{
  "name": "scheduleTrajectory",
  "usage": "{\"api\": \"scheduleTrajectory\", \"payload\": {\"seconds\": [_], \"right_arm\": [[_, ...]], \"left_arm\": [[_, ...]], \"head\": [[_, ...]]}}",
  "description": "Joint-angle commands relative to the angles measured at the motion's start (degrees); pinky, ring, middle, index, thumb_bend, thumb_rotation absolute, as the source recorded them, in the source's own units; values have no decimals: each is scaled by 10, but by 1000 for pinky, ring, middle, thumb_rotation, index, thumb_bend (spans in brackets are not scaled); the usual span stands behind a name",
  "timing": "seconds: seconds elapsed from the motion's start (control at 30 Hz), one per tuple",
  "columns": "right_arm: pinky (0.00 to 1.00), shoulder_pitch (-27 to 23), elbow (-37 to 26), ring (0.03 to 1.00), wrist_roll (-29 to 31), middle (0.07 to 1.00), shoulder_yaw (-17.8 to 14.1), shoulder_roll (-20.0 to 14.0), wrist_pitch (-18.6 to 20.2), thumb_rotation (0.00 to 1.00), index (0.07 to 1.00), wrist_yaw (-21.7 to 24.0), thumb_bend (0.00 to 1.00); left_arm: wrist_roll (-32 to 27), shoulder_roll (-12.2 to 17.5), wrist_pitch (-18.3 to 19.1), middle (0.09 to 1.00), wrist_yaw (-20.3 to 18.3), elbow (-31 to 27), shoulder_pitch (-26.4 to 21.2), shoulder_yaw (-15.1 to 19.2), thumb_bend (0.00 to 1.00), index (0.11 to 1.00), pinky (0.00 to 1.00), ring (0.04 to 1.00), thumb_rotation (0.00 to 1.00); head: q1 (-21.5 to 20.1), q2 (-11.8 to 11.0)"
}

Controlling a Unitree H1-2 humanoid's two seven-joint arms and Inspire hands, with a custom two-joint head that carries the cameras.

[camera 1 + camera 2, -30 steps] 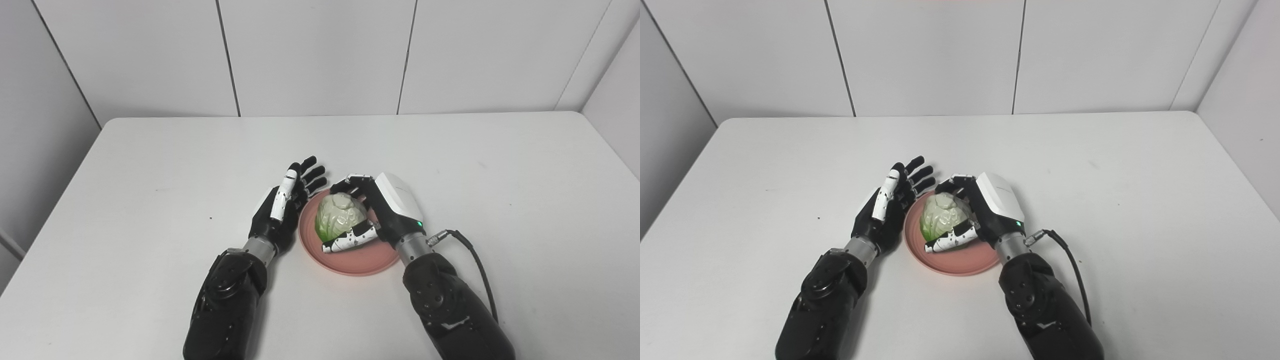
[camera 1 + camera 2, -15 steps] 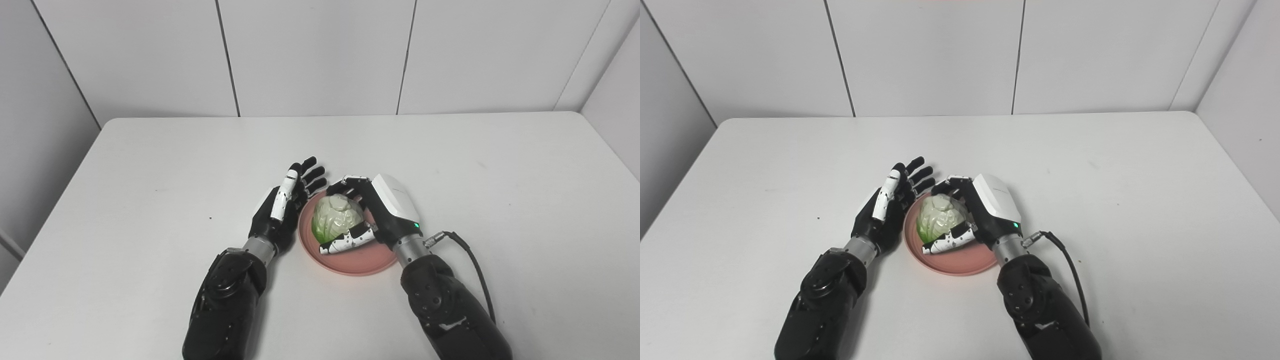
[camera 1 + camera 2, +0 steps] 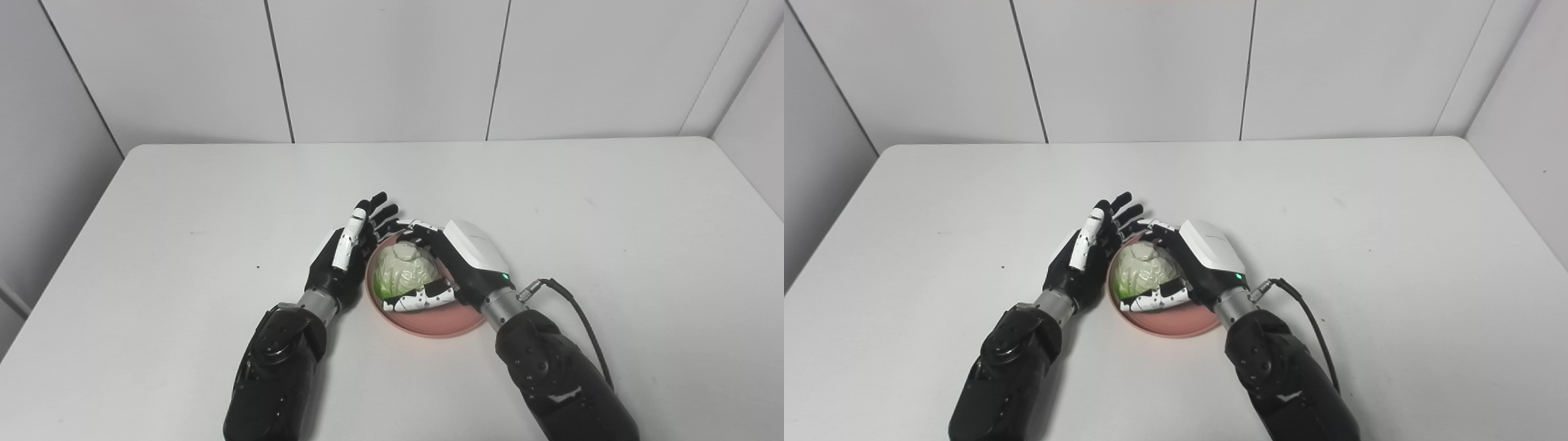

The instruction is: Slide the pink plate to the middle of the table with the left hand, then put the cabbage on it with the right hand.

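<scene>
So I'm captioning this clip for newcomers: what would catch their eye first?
The pale green cabbage on the pink plate, near the middle of the white table. The right hand is wrapped around it, while the left hand stands open just beside the plate's left rim.

The right hand (image 3: 462, 263), wrapped around the cabbage (image 3: 404, 272), has carried it leftward and lower over the plate (image 3: 441, 321). Its fingertips (image 3: 411, 228) now nearly meet the left hand (image 3: 346, 257).

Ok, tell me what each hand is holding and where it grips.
Right hand holds the cabbage, fingers over its far top, thumb along its near side, above the pink plate. Left hand holds nothing.
</scene>
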Motion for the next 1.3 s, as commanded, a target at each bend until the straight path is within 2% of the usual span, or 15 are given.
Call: {"api": "scheduleTrajectory", "payload": {"seconds": [0.0, 0.13, 0.27, 0.43, 0.57, 0.63, 0.7, 0.77, 0.83, 0.9, 0.93, 1.0, 1.1, 1.17, 1.27], "right_arm": [[656, -16, -39, 808, -5, 896, -6, 2, 11, 521, 930, 9, 961], [609, -17, -70, 804, -7, 924, -13, 0, 22, 609, 973, 27, 1000], [549, -19, -93, 760, -8, 906, -19, -5, 12, 662, 985, 32, 1000], [653, -24, -118, 819, 6, 927, -33, -12, -1, 671, 998, 36, 1000], [659, -25, -135, 822, 4, 917, -44, -15, 0, 674, 991, 35, 1000], [692, -23, -141, 842, 28, 920, -62, -13, -17, 685, 980, 22, 1000], [756, -18, -147, 881, 44, 943, -80, -9, -29, 807, 977, 6, 967], [768, -14, -149, 888, 48, 946, -92, -5, -39, 838, 977, -11, 955], [817, -6, -152, 915, 64, 953, -112, 2, -50, 962, 966, -33, 901], [842, 8, -153, 926, 86, 955, -133, 10, -50, 991, 961, -49, 851], [856, 16, -149, 933, 100, 954, -145, 16, -50, 997, 959, -56, 791], [919, 32, -130, 961, 141, 963, -169, 25, -66, 1000, 958, -70, 742], [962, 58, -102, 982, 210, 980, -196, 35, -87, 1000, 973, -70, 716], [990, 77, -95, 996, 239, 995, -205, 39, -83, 1000, 987, -67, 707], [999, 109, -91, 1000, 250, 1000, -207, 41, -79, 1000, 990, -72, 672]], "left_arm": [[-7, 1, 19, 948, -4, 15, 9, 0, 397, 953, 905, 936, 1000], [-15, -4, 30, 950, -3, 13, 8, 8, 401, 957, 912, 941, 1000], [-12, -7, 34, 923, 7, 13, 8, 9, 412, 921, 905, 923, 1000], [-4, -4, 38, 912, 13, 8, 9, 5, 424, 900, 911, 922, 1000], [-8, -3, 37, 922, 11, 8, 11, 6, 432, 899, 924, 935, 1000], [-8, -1, 23, 915, 6, 12, 11, 6, 440, 888, 913, 921, 1000], [-9, -1, 20, 913, 4, 13, 11, 6, 444, 896, 913, 909, 1000], [-7, 0, 21, 913, 7, 12, 11, 7, 442, 898, 913, 908, 1000], [-3, 2, 18, 917, 11, 7, 14, 7, 443, 909, 919, 909, 1000], [5, 5, 2, 923, 14, 2, 19, 7, 438, 917, 917, 913, 1000], [11, 6, -11, 926, 16, -2, 23, 6, 444, 921, 910, 915, 1000], [25, 8, -37, 931, 22, -9, 31, 4, 453, 923, 899, 914, 1000], [41, 10, -74, 949, 28, -20, 44, 6, 444, 942, 920, 931, 1000], [51, 13, -94, 965, 32, -29, 54, 7, 437, 963, 945, 948, 1000], [71, 22, -123, 980, 35, -47, 75, 3, 431, 975, 979, 969, 1000]], "head": [[0, 0], [0, 0], [-1, -1], [-3, -2], [-5, -2], [-8, -2], [-10, -2], [-12, -3], [-15, -4], [-16, -4], [-17, -4], [-20, -4], [-26, -4], [-30, -5], [-42, -8]]}}
